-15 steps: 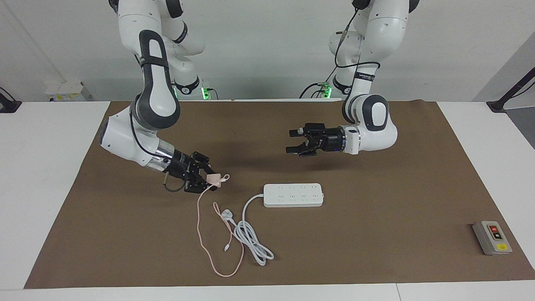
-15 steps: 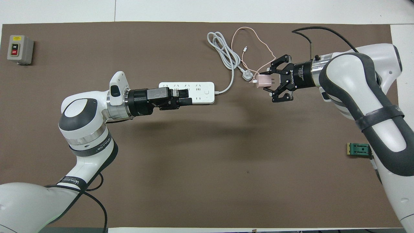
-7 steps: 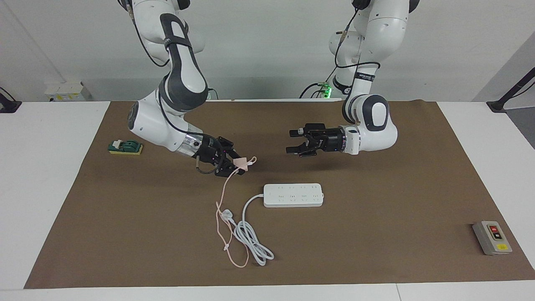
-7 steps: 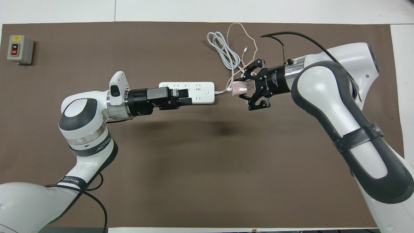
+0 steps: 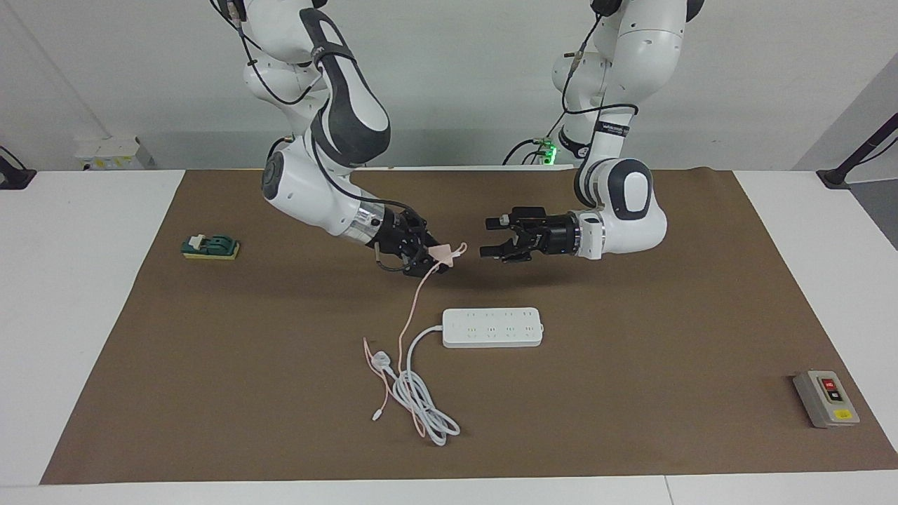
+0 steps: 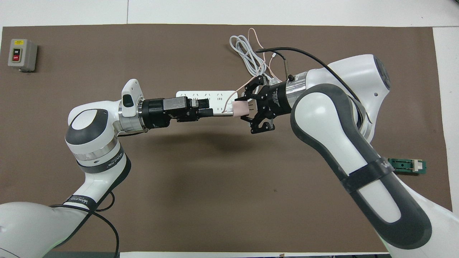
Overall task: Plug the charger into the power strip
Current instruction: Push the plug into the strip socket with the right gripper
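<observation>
Charger (image 5: 442, 251), pink, clamped in right gripper (image 5: 436, 258) above the mat (image 5: 631, 393), at 10 o'clock of the power strip (image 5: 492, 327) in the facing view; its cable (image 5: 410, 315) hangs to the mat. Left gripper (image 5: 490, 238), fingers apart and empty, hovers at the charger's 3 o'clock, tips facing it.

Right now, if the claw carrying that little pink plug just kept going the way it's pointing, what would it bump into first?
Probably the left gripper. The right gripper, shut on the charger, points across the table at it, both raised over the mat at a similar height. Depth is uncertain, so it might pass alongside.
</observation>
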`<state>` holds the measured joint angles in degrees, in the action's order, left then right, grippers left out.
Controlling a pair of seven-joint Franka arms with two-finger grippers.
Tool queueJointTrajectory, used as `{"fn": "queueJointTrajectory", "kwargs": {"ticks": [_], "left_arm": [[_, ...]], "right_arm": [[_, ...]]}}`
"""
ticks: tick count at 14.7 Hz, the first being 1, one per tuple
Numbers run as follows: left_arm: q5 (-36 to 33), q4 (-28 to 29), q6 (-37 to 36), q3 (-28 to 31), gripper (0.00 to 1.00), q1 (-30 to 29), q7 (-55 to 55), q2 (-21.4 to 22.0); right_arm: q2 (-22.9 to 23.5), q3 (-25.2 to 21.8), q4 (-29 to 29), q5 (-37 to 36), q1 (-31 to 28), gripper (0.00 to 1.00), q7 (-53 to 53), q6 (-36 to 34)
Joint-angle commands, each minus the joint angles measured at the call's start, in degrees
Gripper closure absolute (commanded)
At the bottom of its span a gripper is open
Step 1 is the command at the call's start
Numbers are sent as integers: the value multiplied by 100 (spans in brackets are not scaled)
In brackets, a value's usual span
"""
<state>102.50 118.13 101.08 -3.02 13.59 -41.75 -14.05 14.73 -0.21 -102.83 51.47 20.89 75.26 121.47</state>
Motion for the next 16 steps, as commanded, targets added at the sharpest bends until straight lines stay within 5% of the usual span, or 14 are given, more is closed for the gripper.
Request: {"fn": "queueJointTrajectory", "kwargs": {"ticks": [1, 16], "left_arm": [[130, 61, -9, 74, 0, 135, -17, 17], [113, 123, 254, 83, 0, 196, -96, 8]], "right_arm": [[-137, -14, -115, -120, 195, 100, 304, 289], [-392, -6, -185, -155, 556, 100, 806, 728]]}}
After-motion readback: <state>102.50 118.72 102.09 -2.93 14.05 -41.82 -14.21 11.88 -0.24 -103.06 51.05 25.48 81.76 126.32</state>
